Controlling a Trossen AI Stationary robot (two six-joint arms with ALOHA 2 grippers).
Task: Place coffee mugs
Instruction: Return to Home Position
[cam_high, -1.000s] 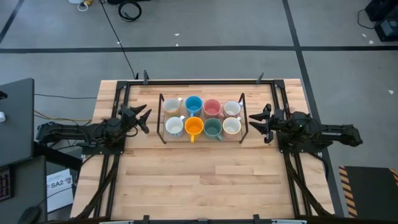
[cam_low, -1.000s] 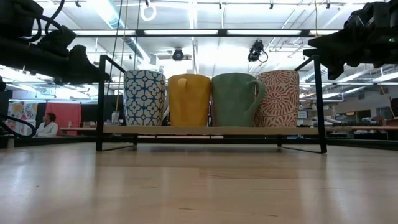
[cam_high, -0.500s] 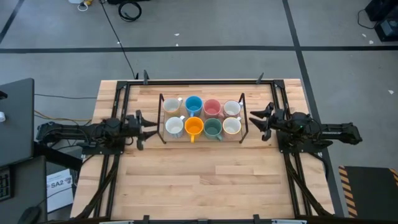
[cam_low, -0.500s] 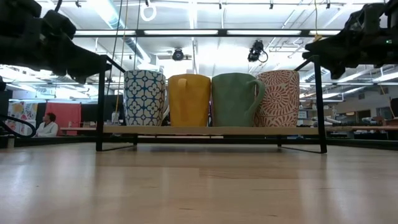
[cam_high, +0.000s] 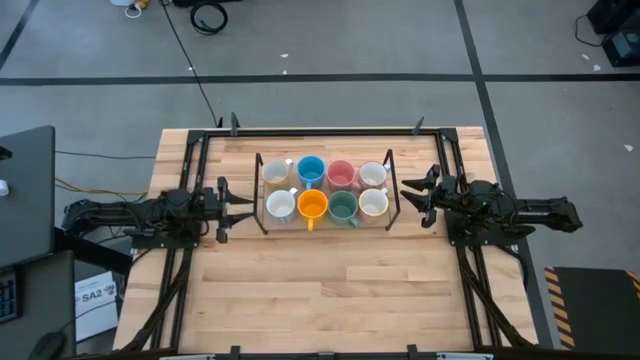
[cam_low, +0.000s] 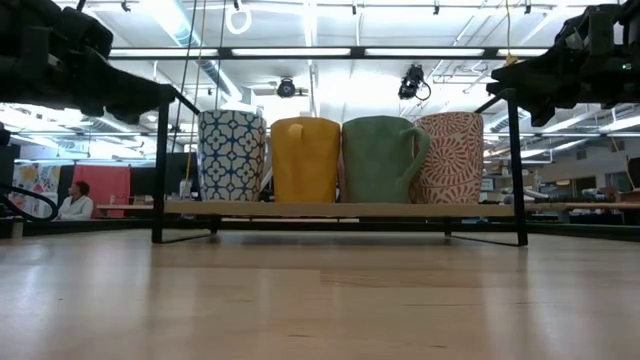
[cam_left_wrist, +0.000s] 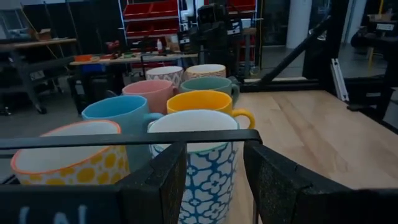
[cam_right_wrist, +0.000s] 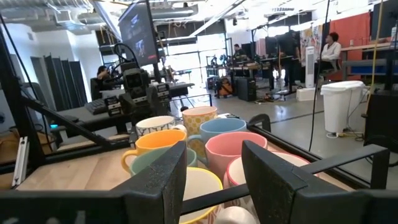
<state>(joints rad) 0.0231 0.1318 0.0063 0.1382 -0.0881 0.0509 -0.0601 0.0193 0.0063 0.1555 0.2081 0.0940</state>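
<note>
Eight mugs stand upright in two rows on the wooden shelf of a black wire rack (cam_high: 259, 190) at the table's far middle. The far row holds a yellow-patterned mug (cam_high: 276, 171), a blue one (cam_high: 311, 169), a pink one (cam_high: 341, 173) and a white one (cam_high: 372, 174). The near row holds a blue-patterned mug (cam_high: 281, 204), an orange one (cam_high: 312, 204), a green one (cam_high: 343, 205) and a red-patterned one (cam_high: 373, 203). My left gripper (cam_high: 228, 208) is open at the rack's left end. My right gripper (cam_high: 418, 197) is open at its right end. My left gripper comes level from the table's left, its open fingers (cam_left_wrist: 155, 186) spread along the rack's left top rail (cam_left_wrist: 124, 140); I cannot tell whether they touch it. My right gripper comes level from the right, its open fingers (cam_right_wrist: 273, 180) at the right top rail (cam_right_wrist: 217, 194); touch cannot be told.
Black frame rails (cam_high: 186, 260) run along both sides of the table under the arms. Bare wooden table (cam_high: 320, 290) lies between the rack and the near edge. People sit in the room beyond (cam_low: 72, 200).
My left gripper has turned from a slant to level, facing the rack's left end, and has shifted slightly toward the near edge. The mugs stand as before.
</note>
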